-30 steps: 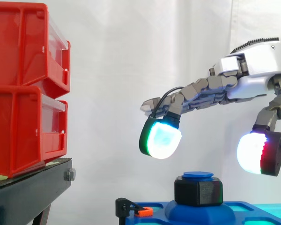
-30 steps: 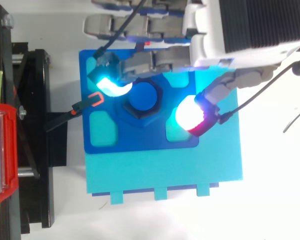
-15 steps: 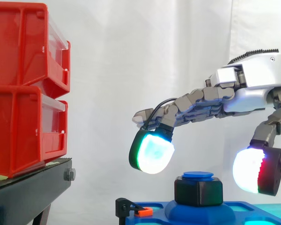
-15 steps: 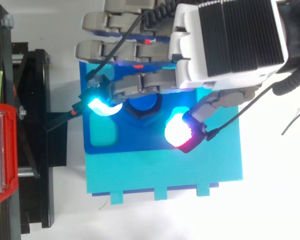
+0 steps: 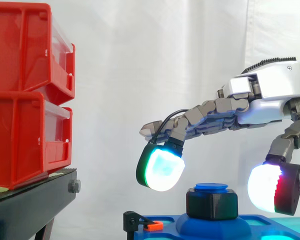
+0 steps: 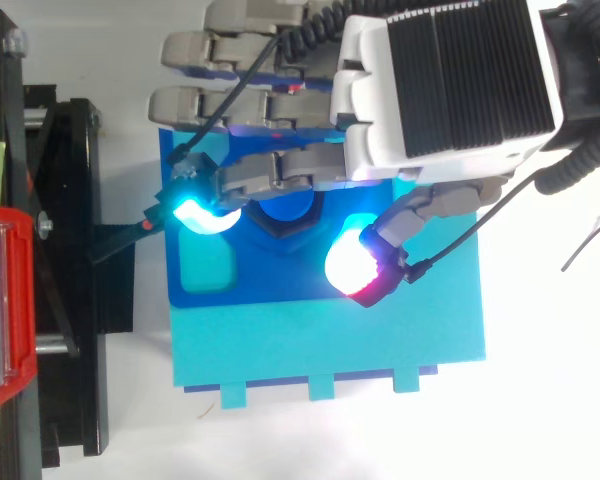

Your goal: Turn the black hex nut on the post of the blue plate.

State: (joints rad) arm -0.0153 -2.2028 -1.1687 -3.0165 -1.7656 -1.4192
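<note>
While the robot hand (image 5: 270,97) hovers open, empty, pads (image 6: 208,212) at 9 and 4 o'clock of the black hex nut (image 5: 211,204), turning looks unstarted.

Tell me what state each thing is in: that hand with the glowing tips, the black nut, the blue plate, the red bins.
Black hex nut: seated on the post, untouched.
Hand: open, hovering, pads either side of the nut, touching nothing.
Blue plate: lying flat, post upright.
Red bins: stacked two high on the black stand.
</note>
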